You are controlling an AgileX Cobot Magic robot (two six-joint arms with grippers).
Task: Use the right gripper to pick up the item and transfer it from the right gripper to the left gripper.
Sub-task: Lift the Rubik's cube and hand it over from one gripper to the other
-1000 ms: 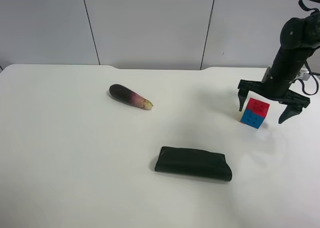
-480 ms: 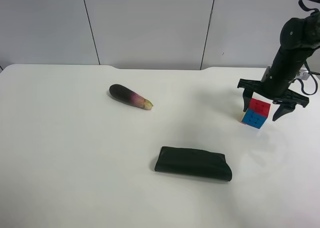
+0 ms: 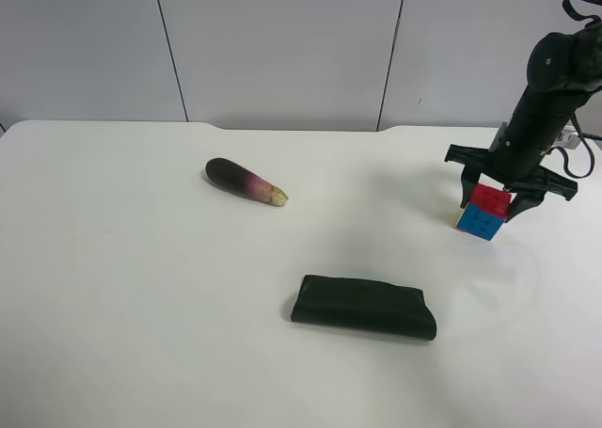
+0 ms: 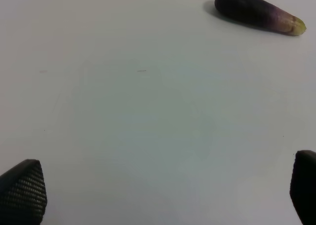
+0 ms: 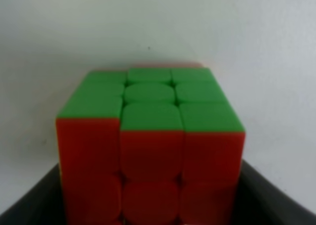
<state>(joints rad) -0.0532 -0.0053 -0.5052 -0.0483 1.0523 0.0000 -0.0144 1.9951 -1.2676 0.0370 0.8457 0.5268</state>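
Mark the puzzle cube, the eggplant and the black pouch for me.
puzzle cube (image 3: 482, 214): exterior high view, middle, where red meets blue.
eggplant (image 3: 245, 182): exterior high view, middle of its purple body.
black pouch (image 3: 363, 307): exterior high view, centre of its top.

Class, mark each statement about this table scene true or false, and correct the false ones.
1. The right pincer is shut on the puzzle cube. True.
2. The eggplant lies on top of the black pouch. False: they lie apart, each on the table.
3. The left pincer is open with nothing between its fingers. True.
4. The puzzle cube sits in the left pincer. False: it is in the right pincer; the left wrist view shows only bare table and the eggplant.
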